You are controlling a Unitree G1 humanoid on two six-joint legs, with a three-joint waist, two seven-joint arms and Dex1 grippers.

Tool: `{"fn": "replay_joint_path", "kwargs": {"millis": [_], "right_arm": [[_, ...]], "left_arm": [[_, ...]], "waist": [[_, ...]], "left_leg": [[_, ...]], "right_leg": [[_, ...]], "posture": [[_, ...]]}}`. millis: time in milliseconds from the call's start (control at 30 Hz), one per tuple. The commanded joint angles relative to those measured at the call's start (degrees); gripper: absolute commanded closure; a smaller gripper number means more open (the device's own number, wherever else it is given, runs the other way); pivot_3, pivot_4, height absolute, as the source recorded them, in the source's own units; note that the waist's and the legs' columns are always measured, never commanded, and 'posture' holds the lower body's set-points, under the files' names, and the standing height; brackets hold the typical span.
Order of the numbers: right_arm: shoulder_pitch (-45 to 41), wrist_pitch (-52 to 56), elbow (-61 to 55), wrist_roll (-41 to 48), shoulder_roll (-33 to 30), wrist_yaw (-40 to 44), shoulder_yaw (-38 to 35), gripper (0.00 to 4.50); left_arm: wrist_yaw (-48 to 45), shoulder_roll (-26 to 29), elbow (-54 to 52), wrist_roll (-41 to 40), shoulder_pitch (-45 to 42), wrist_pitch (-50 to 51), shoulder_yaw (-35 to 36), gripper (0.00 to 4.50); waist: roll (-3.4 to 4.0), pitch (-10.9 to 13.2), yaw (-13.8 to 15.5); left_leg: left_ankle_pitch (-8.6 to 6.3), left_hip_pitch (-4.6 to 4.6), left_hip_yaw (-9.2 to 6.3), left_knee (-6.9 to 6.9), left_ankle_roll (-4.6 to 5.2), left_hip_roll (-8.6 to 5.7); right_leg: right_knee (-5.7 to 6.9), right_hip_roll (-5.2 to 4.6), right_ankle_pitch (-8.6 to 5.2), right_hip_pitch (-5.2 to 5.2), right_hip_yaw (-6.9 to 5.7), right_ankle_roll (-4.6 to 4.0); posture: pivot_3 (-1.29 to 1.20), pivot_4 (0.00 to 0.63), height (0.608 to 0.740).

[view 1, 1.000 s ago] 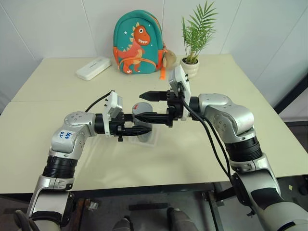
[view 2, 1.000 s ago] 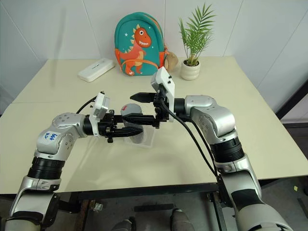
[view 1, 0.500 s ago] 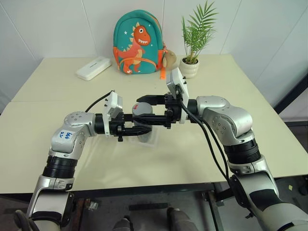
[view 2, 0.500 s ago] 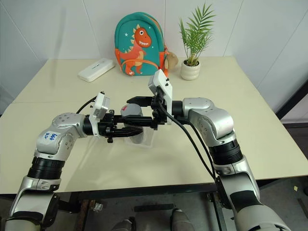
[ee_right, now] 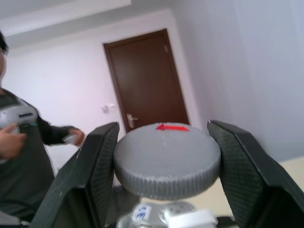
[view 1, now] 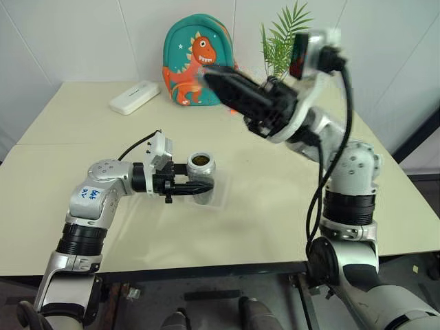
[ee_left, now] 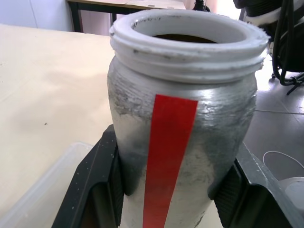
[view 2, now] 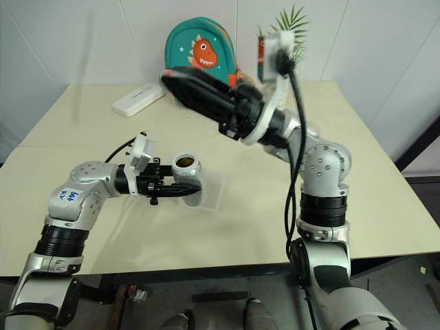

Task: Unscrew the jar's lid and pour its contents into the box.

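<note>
Gripper (view 1: 203, 185) of the left arm was clamped across the body of the jar (view 1: 201, 167), whose long axis stood upright and whose mouth was open at the top, with dark contents (view 1: 201, 160) to be seen inside. Directly beneath that gripper and the jar, the box (view 1: 218, 196) lay on the surface (view 1: 275, 206), so that the jar stood over or in the box; which of the two could not be told. Well above and beyond the left gripper, on its right-hand side, the right gripper (view 1: 210, 73) was held clear of the surface, its fingers (ee_right: 95, 166) closed on the lid (ee_right: 166, 159), which was gripped by its ribbed edge. The pour was judged to turn on the jar's upright axis being tipped by the left arm, the nearer one, with the mouth brought down toward the box just below it.
</note>
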Motion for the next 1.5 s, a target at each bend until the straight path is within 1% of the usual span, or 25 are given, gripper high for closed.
{"fn": "replay_joint_path", "kwargs": {"millis": [33, 133, 167, 267, 300, 400, 500, 567, 667, 700, 733, 767, 900, 1000, 1167, 1300, 1433, 1500], "right_arm": [[5.7, -4.4, -2.5, -8.5, -6.8, -2.1, 1.1, 1.52], [14.1, -11.8, -3.3, -18.8, -14.6, -0.1, 4.9, 1.52], [18.2, -16.4, -3.4, -23.2, -17.4, 1.7, 6.4, 1.52], [28.3, -26.8, -1.2, -31.0, -21.2, 3.2, 7.7, 1.52], [30.5, -29.3, 0.0, -32.4, -21.3, 3.0, 7.4, 1.52], [35.3, -34.8, 4.3, -34.1, -18.5, 0.3, 4.9, 1.52], [38.2, -35.0, 5.6, -32.6, -15.9, -0.8, 3.2, 1.52], [39.0, -35.3, 5.6, -32.5, -14.9, -1.4, 2.8, 1.52], [40.4, -36.8, 7.9, -33.9, -14.3, -1.2, 3.3, 0.84], [40.8, -37.3, 9.0, -34.4, -14.2, -1.1, 3.5, 0.53], [41.1, -37.1, 9.8, -34.0, -14.0, -0.8, 3.5, 0.18], [41.3, -35.3, 10.0, -32.4, -13.8, 0.1, 3.4, 0.02], [40.7, -38.0, 9.8, -33.4, -14.1, 1.8, 3.9, 0.02], [39.5, -37.6, 7.3, -32.7, -15.0, 3.1, 3.7, 0.02], [38.6, -28.7, -5.8, -25.4, -21.1, 9.1, 3.5, 0.02], [33.9, -20.2, -14.8, -18.7, -25.6, 9.5, 3.3, 0.02], [30.1, -16.9, -19.0, -17.0, -26.0, 7.7, 4.6, 0.02], [28.7, -18.2, -19.0, -19.2, -25.6, 7.1, 6.0, 0.02]], "left_arm": [[0.7, 0.7, -2.4, -0.9, 0.8, -0.5, 1.7, 2.54], [1.2, 1.1, -2.6, -1.3, 1.5, -0.5, 2.7, 2.54], [1.4, 1.2, -2.6, -1.5, 1.7, -0.5, 3.1, 2.54], [2.7, 1.0, -2.4, -2.4, 2.2, 0.2, 4.6, 2.54], [3.2, 0.9, -2.4, -2.7, 2.3, 0.5, 5.1, 2.54], [4.1, 0.9, -2.2, -3.2, 2.7, 1.0, 6.0, 2.54], [4.1, 1.0, -2.1, -2.9, 2.9, 1.0, 5.8, 2.54], [3.6, 1.6, -1.7, -2.1, 3.0, 0.4, 5.2, 2.54], [3.9, 1.3, -0.8, -2.5, 2.3, 0.7, 5.6, 2.54], [3.9, 1.3, -0.6, -2.6, 2.1, 0.8, 5.6, 2.54], [3.7, 1.4, -0.5, -2.5, 1.9, 0.8, 5.5, 2.54], [3.5, 1.4, -0.4, -2.5, 1.9, 0.8, 5.3, 2.54], [3.2, 1.6, 1.2, -1.4, 0.9, -0.1, 4.8, 2.54], [3.2, 1.4, 2.8, -0.2, 0.1, -1.5, 4.4, 2.54], [2.3, 1.1, 6.8, 0.6, -3.2, -3.8, 4.3, 2.54], [-0.9, 2.8, 14.5, 3.4, -8.3, -7.1, 3.0, 2.54], [-2.9, 4.6, 20.5, 6.4, -11.9, -11.3, 2.0, 2.54], [-3.3, 6.1, 22.9, 8.0, -12.8, -14.6, 2.5, 2.54]], "waist": [[-0.03, 0.0, 0.2], [-0.03, 0.0, 0.4], [-0.03, 0.0, 0.5], [-0.03, 0.0, 1.0], [-0.03, 0.0, 0.9], [-0.03, 0.0, 0.4], [-0.03, 0.0, 0.1], [-0.03, 0.0, -0.1], [-0.03, 0.0, -0.2], [-0.04, 0.0, -0.2], [-0.04, 0.0, -0.1], [-0.04, 0.0, -0.1], [-0.04, 0.0, -0.2], [-0.04, 0.0, -0.2], [-0.03, 0.0, 0.0], [-0.04, 0.0, -0.1], [-0.03, 0.0, -0.2], [-0.04, 0.0, -0.1]], "left_leg": [[0.0, 0.0, 0.02, 0.0, 0.0, 0.0], [0.0, -0.01, 0.06, 0.0, 0.0, 0.0], [0.0, -0.01, 0.06, 0.0, 0.0, 0.0], [-0.05, -0.03, 0.11, -0.07, 0.05, 0.0], [-0.07, -0.01, 0.21, -0.07, 0.07, 0.0], [-0.08, 0.06, 0.43, -0.04, 0.09, 0.0], [-0.06, 0.08, 0.51, 0.06, 0.09, 0.0], [-0.02, 0.08, 0.54, 0.13, 0.09, 0.0], [0.02, 0.09, 0.59, 0.25, 0.11, 0.0], [0.02, 0.09, 0.59, 0.29, 0.11, 0.0], [0.03, 0.09, 0.59, 0.32, 0.11, 0.0], [0.03, 0.08, 0.59, 0.36, 0.11, 0.0], [0.03, 0.08, 0.66, 0.38, 0.11, 0.0], [0.03, 0.09, 0.65, 0.4, 0.11, 0.0], [0.02, 0.06, 0.64, 0.39, 0.11, 0.0], [0.02, 0.05, 0.63, 0.39, 0.11, 0.0], [0.01, 0.07, 0.65, 0.36, 0.11, 0.01], [-0.01, 0.05, 0.65, 0.35, 0.12, 0.01]], "right_leg": [[-0.02, 0.0, 0.0, 0.0, 0.0, 0.0], [-0.1, 0.0, -0.02, 0.0, 0.02, -0.02], [-0.11, 0.0, -0.02, 0.0, 0.01, -0.03], [-0.24, 0.0, -0.05, 0.0, 0.03, 0.02], [-0.25, 0.01, -0.05, -0.01, 0.11, 0.02], [-0.25, 0.01, -0.01, -0.02, 0.29, 0.1], [-0.29, 0.01, 0.02, -0.01, 0.39, 0.15], [-0.28, 0.02, 0.06, -0.01, 0.44, 0.17], [-0.28, 0.04, 0.13, -0.01, 0.48, 0.13], [-0.28, 0.04, 0.13, 0.01, 0.48, 0.11], [-0.28, 0.04, 0.12, 0.03, 0.48, 0.09], [-0.28, 0.04, 0.12, 0.03, 0.49, 0.08], [-0.29, 0.04, 0.13, 0.04, 0.58, 0.09], [-0.28, 0.07, 0.14, 0.04, 0.58, 0.11], [-0.3, 0.08, 0.14, 0.03, 0.6, 0.12], [-0.33, 0.09, 0.13, 0.03, 0.6, 0.11], [-0.39, 0.09, 0.1, 0.03, 0.6, 0.03], [-0.42, 0.09, 0.1, 0.03, 0.6, 0.04]], "posture": [[0.0, 0.15, 0.74], [0.0, 0.15, 0.74], [0.0, 0.15, 0.74], [0.0, 0.15, 0.74], [0.0, 0.15, 0.74], [0.0, 0.15, 0.74], [0.0, 0.15, 0.74], [0.0, 0.15, 0.74], [0.0, 0.15, 0.74], [0.0, 0.15, 0.74], [0.0, 0.15, 0.74], [0.0, 0.15, 0.74], [0.0, 0.15, 0.74], [0.0, 0.15, 0.74], [0.0, 0.15, 0.74], [0.0, 0.15, 0.74], [0.0, 0.15, 0.74], [0.0, 0.15, 0.74]]}}
